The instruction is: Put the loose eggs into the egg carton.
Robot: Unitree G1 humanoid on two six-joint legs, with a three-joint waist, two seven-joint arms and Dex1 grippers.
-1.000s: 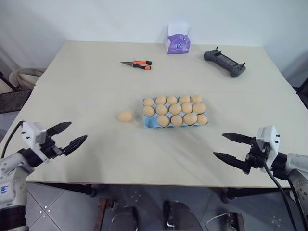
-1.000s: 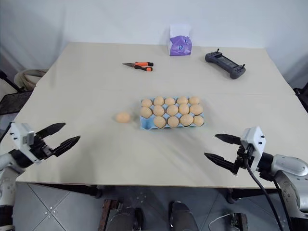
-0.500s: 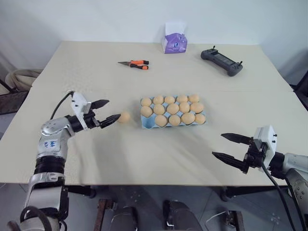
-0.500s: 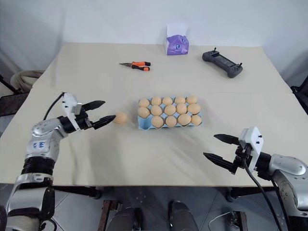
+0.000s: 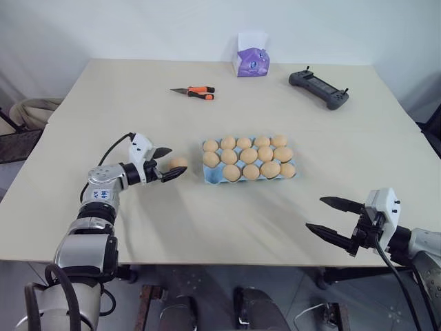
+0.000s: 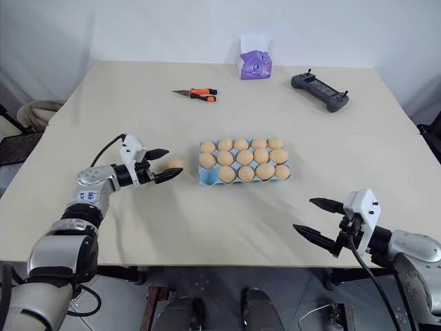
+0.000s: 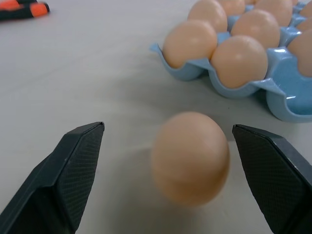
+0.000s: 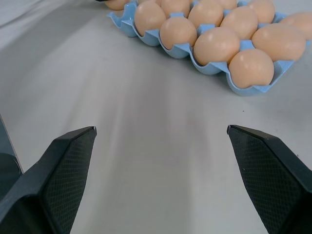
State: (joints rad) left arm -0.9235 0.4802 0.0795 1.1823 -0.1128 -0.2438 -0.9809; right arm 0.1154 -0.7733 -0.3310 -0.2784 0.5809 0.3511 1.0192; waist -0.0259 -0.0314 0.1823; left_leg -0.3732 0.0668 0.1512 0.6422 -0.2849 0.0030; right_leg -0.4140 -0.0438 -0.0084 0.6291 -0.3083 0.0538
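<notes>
**Last loose egg bracketed by the left gripper**

One egg (image 5: pixel 178 163) is seen on the table (image 5: pixel 207 221), just left of the carton (image 5: pixel 215 177), whose front-left corner cup looks empty. The left gripper (image 5: pixel 169 163) is spread wide, a finger on either side of the egg, neither finger seen to touch it. The jaws should be closed gently and evenly, so that the egg is neither rolled away nor cracked, then lifted clear of the carton wall before being set into the free cup.

A second earlier the left gripper was held back at the near table edge; it has since been brought up to the egg. The right gripper (image 5: pixel 339 219), also spread and empty, is unchanged.
</notes>
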